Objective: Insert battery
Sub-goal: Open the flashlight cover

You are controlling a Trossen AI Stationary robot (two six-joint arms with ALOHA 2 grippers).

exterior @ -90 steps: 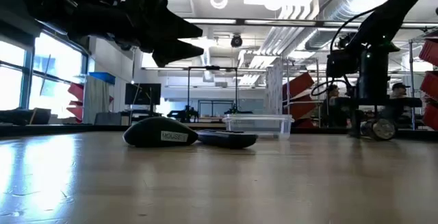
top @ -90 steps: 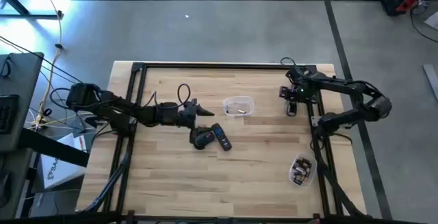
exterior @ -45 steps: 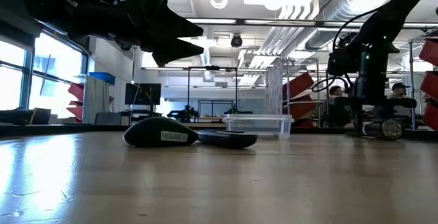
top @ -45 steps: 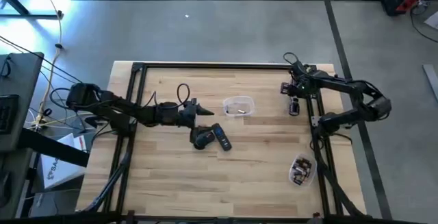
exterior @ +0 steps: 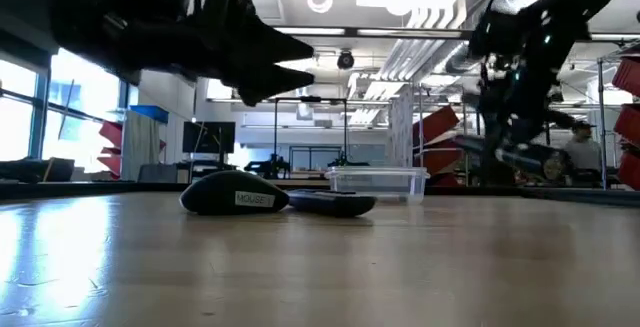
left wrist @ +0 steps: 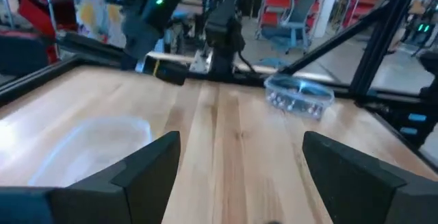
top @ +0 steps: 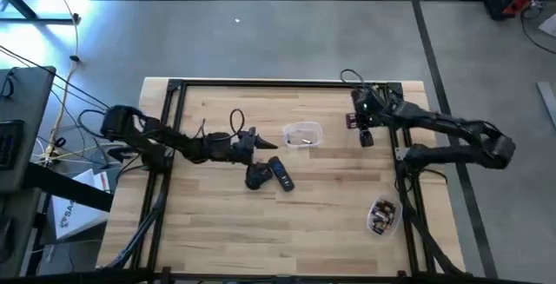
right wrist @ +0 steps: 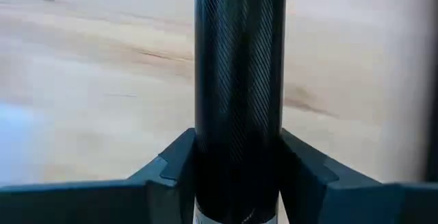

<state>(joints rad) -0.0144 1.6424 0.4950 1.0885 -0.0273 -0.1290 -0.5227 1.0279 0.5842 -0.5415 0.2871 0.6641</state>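
Left gripper (top: 271,144) hovers with fingers apart just above the black mouse (top: 257,176), which lies on the wooden surface (top: 321,206) beside a remote control. Right gripper (top: 365,133) hangs near the far right edge, clamped on a black cylinder.

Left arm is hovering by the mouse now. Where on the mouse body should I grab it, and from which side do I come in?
Judging by its pose, grip the mouse across its two long sides, coming down from above. It lies flat on the table, low and domed, so only the sides offer opposed faces. A remote control lies close on one side, so close the open left gripper carefully there. The right gripper waits far off.
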